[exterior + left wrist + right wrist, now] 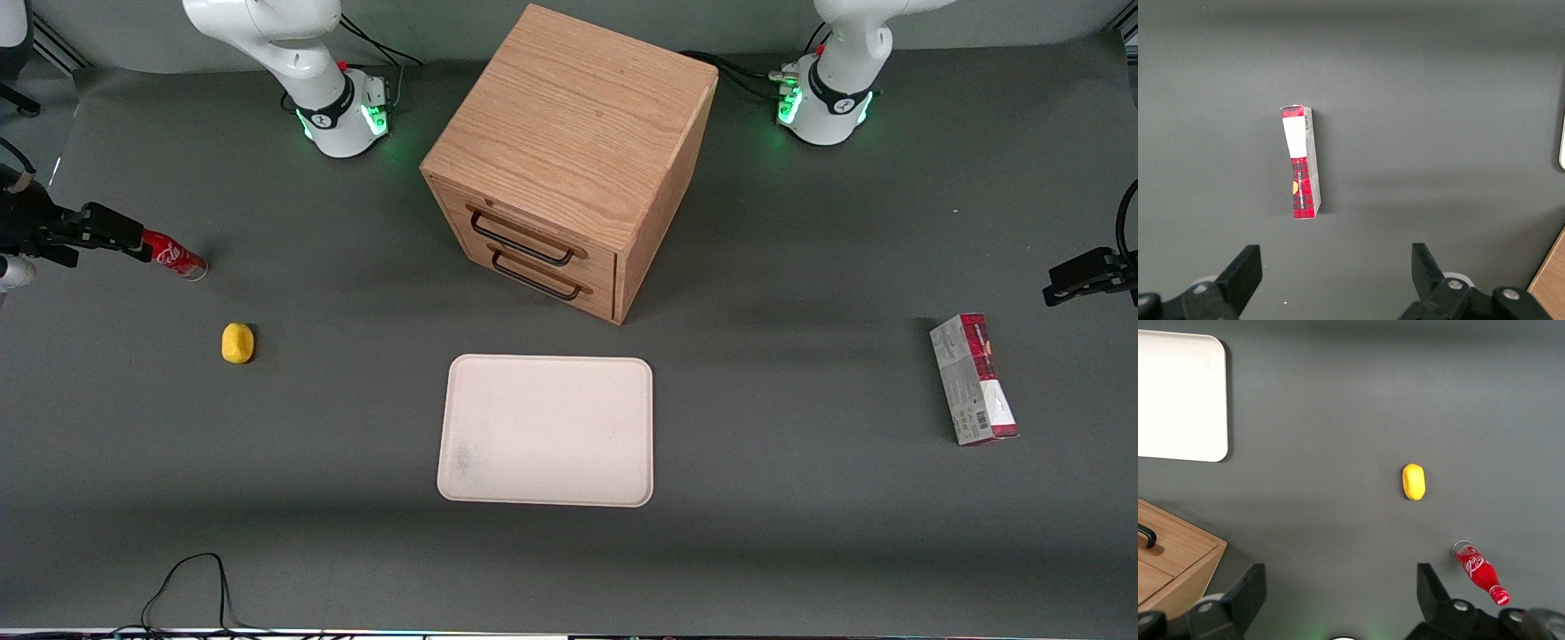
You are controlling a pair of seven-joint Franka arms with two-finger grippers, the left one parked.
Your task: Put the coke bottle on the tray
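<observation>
Toward the working arm's end of the desk, the gripper (pixel 1338 603), fingers spread wide and empty, hovers above the small red coke bottle (pixel 175 256) lying flat, seemingly positioned to grasp it for the cream rectangular tray (pixel 547 431).

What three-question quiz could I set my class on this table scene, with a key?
1. True or false: the coke bottle lies on the tray.
2. Which thing is closest to the coke bottle? A) the wooden drawer cabinet B) the yellow lump C) the red-and-grey carton
3. Fill in: the right arm's tool, hanging over the working arm's end of the table near the bottle, has its fingers ____.
Key: 1 false, it lies on the bare table; 2 B; 3 open.
</observation>
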